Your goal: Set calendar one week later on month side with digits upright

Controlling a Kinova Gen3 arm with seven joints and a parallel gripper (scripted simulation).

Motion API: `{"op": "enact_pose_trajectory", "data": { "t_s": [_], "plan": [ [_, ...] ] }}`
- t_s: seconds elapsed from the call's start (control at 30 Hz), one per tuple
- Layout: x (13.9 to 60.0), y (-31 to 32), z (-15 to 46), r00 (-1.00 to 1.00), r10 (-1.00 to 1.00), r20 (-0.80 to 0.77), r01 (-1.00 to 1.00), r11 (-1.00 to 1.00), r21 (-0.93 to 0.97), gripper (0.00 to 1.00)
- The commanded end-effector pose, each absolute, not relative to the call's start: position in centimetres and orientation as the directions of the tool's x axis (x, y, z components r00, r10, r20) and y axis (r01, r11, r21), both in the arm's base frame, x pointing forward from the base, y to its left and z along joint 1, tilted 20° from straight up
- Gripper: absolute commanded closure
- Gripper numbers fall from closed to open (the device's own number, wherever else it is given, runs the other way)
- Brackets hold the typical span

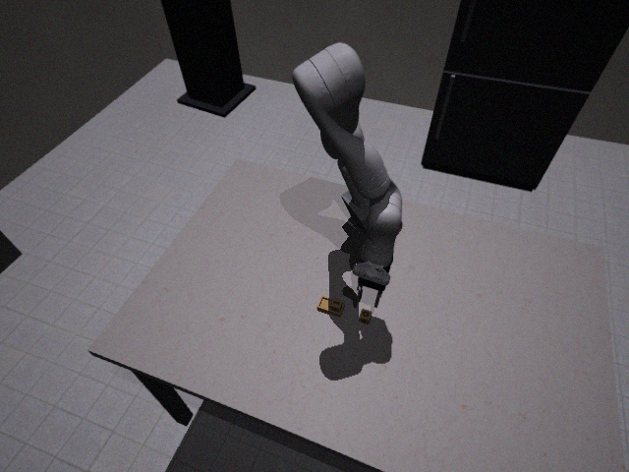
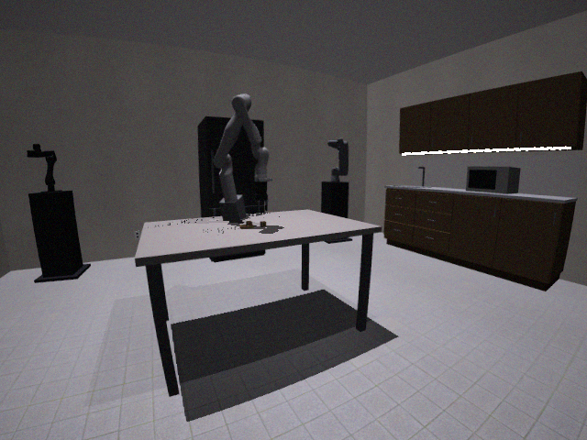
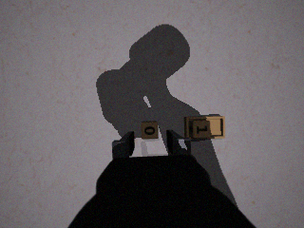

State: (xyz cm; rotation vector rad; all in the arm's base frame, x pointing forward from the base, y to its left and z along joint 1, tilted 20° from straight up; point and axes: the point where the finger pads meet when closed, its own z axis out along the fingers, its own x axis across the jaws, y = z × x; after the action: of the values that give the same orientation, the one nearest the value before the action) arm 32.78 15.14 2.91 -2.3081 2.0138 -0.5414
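The dark two-fingered pincer (image 3: 149, 144) hangs above the pale speckled worktop (image 1: 457, 329) with its fingers spread wide and nothing between them. Just below and ahead of its tips, standing alone on the worktop outside the tray, is a small tan wooden cube (image 3: 149, 129) whose upward face reads "0". To one side of the pincer, apart from that cube, lies the shallow yellow-brown wooden tray (image 3: 218, 127), with a second tan wooden cube (image 3: 199, 128) in one half, its top face reading "1" turned sideways in the wrist view; the other half looks vacant. No month name is legible from any view. Both cubes look rigid, light and smooth-sided, so they should tolerate a firm squeeze but may twist or slip if pinched near an edge. The soundest hold is probably across two opposite flat side faces, centred, leaving the wanted digit free. The tray looks light enough to shift if bumped.
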Motion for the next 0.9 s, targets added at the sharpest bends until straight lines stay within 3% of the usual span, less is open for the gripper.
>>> {"op": "enact_pose_trajectory", "data": {
  "t_s": [0.0,0.13,0.17,0.87],
  "plan": [
    [32.93,15.32,3.31,0.099,-0.968,0.232,-0.954,-0.159,-0.255,0.13],
    [32.92,15.33,3.35,0.099,-0.968,0.232,-0.954,-0.159,-0.255,0.13],
    [32.92,15.33,3.35,0.099,-0.968,0.232,-0.954,-0.159,-0.255,0.0],
    [32.94,15.25,3.37,0.099,-0.968,0.232,-0.954,-0.159,-0.255,0.0]
  ]
}}
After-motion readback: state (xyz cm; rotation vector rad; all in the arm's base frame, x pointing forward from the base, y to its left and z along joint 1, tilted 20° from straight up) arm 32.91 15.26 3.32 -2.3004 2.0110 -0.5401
